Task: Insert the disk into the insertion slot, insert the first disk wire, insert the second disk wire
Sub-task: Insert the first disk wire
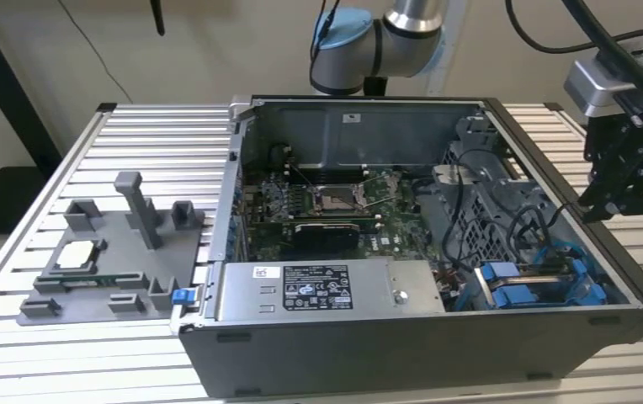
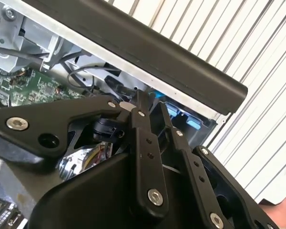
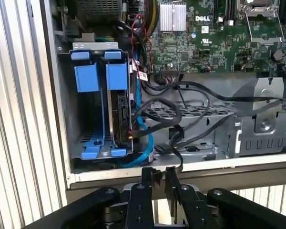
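The gripper point(image 3: 159, 172) is poised just outside the case point(image 1: 411, 362), above the side wall on the exterior view's right. Its fingers point(image 3: 147, 179) are set nearly together and nothing is gripped between them. The disk point(image 3: 121, 114) is seated on edge, in its blue carrier, in the slot point(image 3: 95, 46) at the corner of the case beside that wall. From the gripper it is reached inward across the wall and off toward that corner. Its long axis is judged to run square to the wall. Black wires point(image 3: 157, 102) are seen looped in the case just beside the disk.
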You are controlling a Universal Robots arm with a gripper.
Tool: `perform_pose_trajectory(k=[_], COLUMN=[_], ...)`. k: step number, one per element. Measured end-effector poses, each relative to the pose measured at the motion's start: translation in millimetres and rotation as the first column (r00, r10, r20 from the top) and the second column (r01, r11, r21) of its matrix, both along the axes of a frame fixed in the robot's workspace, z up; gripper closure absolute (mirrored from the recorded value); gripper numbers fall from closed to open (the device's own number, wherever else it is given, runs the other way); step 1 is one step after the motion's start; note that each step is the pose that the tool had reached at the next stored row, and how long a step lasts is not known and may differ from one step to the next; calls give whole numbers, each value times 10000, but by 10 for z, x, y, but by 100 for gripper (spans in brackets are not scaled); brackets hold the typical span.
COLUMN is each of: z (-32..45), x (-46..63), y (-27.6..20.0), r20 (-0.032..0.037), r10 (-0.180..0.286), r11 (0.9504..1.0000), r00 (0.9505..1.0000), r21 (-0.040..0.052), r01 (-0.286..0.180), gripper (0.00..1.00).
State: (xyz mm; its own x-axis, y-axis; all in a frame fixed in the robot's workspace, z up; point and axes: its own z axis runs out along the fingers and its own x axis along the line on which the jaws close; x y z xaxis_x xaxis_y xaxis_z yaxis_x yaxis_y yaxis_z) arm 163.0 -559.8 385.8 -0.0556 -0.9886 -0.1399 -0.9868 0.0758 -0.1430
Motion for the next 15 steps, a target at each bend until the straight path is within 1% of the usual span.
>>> perform_pose_trajectory(k=[4, 5, 8, 10, 13, 15], z=[-23, -32, -78, -90, -86, -56], x=[26, 27, 30, 30, 30, 30], y=[0, -1, -1, -1, -1, -1], r20=[0, 0, 0, 0, -2, -24], r10=[0, -1, 0, 0, 0, -1], r11=[10000, 10000, 10000, 10000, 9999, 9999], r00=[10000, 10000, 10000, 10000, 10000, 10000], r21=[13, 26, 64, 81, 109, 116], r01=[0, 1, 0, 0, 0, 1], gripper=[0, 100, 100, 100, 100, 100])
